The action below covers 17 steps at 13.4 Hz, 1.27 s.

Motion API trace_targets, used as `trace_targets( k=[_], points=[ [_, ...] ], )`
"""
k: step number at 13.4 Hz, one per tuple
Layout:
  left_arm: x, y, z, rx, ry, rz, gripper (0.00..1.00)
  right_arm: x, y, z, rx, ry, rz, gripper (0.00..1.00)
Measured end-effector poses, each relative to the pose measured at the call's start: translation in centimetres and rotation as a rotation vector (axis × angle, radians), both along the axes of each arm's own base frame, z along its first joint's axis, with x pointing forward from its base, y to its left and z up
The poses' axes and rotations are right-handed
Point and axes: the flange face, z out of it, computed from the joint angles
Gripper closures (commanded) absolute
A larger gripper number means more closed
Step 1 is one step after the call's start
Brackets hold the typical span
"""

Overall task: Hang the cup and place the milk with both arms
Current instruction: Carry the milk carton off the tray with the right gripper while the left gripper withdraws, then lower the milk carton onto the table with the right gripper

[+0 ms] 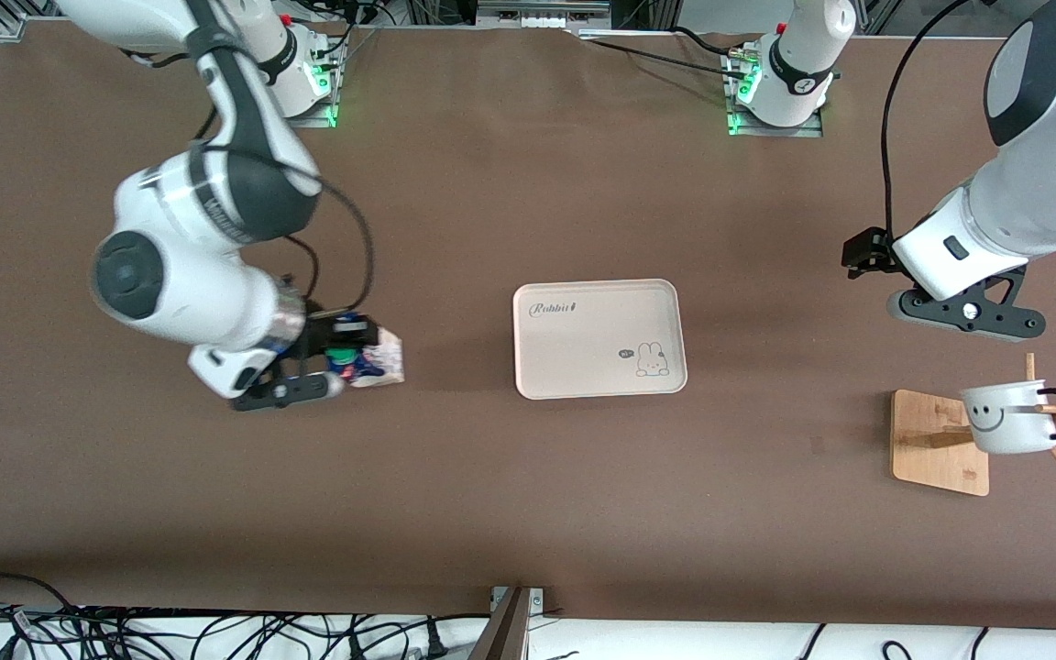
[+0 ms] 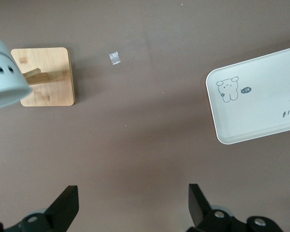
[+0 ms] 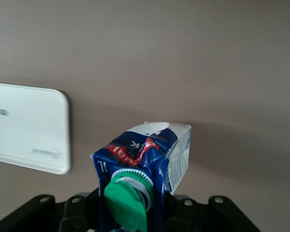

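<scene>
The white cup (image 1: pixel 1009 417) with a smiley face hangs by its black handle on a peg of the wooden rack (image 1: pixel 936 440) at the left arm's end of the table. It also shows in the left wrist view (image 2: pixel 5 72). My left gripper (image 1: pixel 966 313) is open and empty in the air beside the rack, its fingers (image 2: pixel 67 205) wide apart over bare table. My right gripper (image 1: pixel 308 371) is shut on the milk (image 1: pixel 372 359), a blue carton with a green cap (image 3: pixel 128 200). It holds the carton tilted over the table at the right arm's end.
A cream tray (image 1: pixel 597 339) with a rabbit print lies mid-table between the two grippers; it also shows in the left wrist view (image 2: pixel 261 96) and in the right wrist view (image 3: pixel 29 128). A small clear scrap (image 2: pixel 115 58) lies on the brown cloth near the rack base (image 2: pixel 48 77).
</scene>
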Motion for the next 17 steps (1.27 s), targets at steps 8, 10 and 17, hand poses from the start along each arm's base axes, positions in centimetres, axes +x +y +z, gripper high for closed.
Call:
trace_targets(
  k=[8, 10, 17],
  points=[
    [-5.1, 4.1, -2.4, -0.051, -0.077, -0.025, 0.00, -2.9, -16.5, -7.4, -0.012, 0.035, 0.008, 0.67],
    [-6.0, 5.2, -3.0, -0.081, -0.056, -0.001, 0.00, -3.4, -17.5, -8.0, -0.011, 0.045, -0.003, 0.67],
    [-5.1, 4.6, -2.3, -0.090, -0.073, -0.010, 0.00, -3.9, -17.5, -9.2, -0.014, 0.041, -0.010, 0.23]
  ],
)
